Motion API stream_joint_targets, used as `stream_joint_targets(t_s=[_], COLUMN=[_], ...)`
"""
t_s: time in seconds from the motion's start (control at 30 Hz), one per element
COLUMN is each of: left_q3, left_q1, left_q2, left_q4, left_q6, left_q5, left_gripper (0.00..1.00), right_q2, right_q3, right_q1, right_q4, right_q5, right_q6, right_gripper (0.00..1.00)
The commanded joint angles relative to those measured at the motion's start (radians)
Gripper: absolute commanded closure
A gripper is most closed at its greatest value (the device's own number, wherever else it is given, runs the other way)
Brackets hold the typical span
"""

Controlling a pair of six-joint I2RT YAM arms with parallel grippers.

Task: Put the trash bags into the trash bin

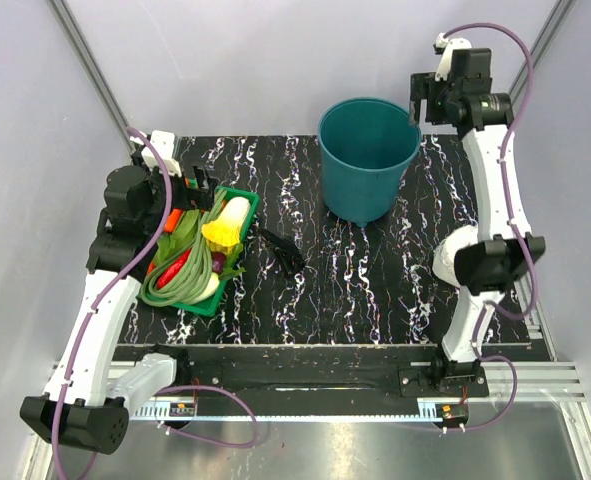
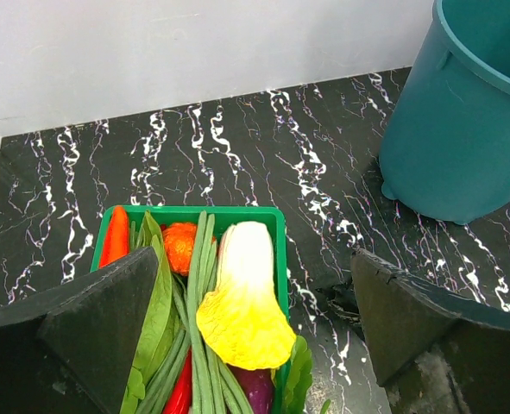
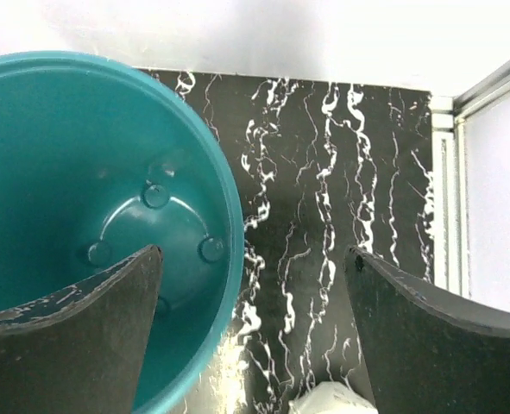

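You are working on a black table (image 1: 375,290) veined with white like marble. Pale walls (image 1: 255,60) close it in, and a metal frame post (image 1: 90,70) slants up at 11 o'clock.

The trash bin (image 1: 368,160) stands upright at about 1 o'clock from the table's middle. Its mouth faces straight up, and the right wrist view looks down onto its studded bottom. You can see two trash bags: a white one partly hidden by your right arm, and a thin, crumpled black bundle lying flat near the table's middle, at roughly 7 o'clock from the bin and well apart from it. Its long axis runs from about 10 o'clock to 4 o'clock. A green tray (image 2: 194,210) of vegetables (image 1: 225,228) sits just beside the black bag at its 9 o'clock.

Your left gripper (image 1: 201,184) hovers above the 12 o'clock end of the tray. Its jaws are spread wide, nothing is between them, and it touches nothing you can see. Your right gripper (image 1: 422,105) hangs high over the bin's rim at the bin's 2 o'clock. Its jaws also stand fully apart and hold nothing. In its wrist view, one finger (image 3: 65,345) lies over the bin's inside and the other (image 3: 444,345) over the bare table.
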Motion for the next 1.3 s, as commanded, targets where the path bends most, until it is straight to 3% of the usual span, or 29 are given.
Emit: stream_joint_targets(t_s=[0.0, 0.27, 0.4, 0.6, 0.8, 0.87, 1.0, 1.27], left_q3=[0.0, -0.011, -0.014, -0.028, -0.031, -0.028, -0.026, -0.038], left_q1=[-0.004, -0.004, -0.004, -0.004, -0.004, -0.004, -0.002, -0.004], left_q2=[-0.016, -0.023, -0.023, -0.028, -0.03, -0.031, -0.033, -0.037], left_q4=[0.026, 0.026, 0.027, 0.033, 0.036, 0.035, 0.036, 0.035], left_q6=[0.011, 0.011, 0.034, 0.038, 0.038, 0.038, 0.043, 0.046], left_q5=[-0.004, -0.024, -0.027, -0.031, -0.022, -0.021, -0.016, -0.011], left_gripper=[0.01, 0.01, 0.01, 0.01, 0.01, 0.01, 0.01, 0.01], right_q2=[0.171, 0.31, 0.346, 0.349, 0.301, 0.277, 0.22, 0.139], right_q3=[0.189, 0.217, 0.228, 0.24, 0.197, 0.167, 0.113, 0.074], right_q1=[0.007, 0.007, 0.008, 0.013, 0.014, 0.014, 0.013, -0.025], right_q4=[-0.094, -0.094, -0.09, -0.09, -0.09, -0.091, -0.09, -0.087], right_q5=[0.002, -0.041, -0.083, -0.08, -0.049, 0.0, 0.092, 0.155], right_q6=[0.039, 0.051, 0.073, 0.07, 0.044, 0.019, -0.027, -0.051], right_gripper=[0.11, 0.18, 0.26, 0.45, 0.72, 0.84, 0.99, 1.0])
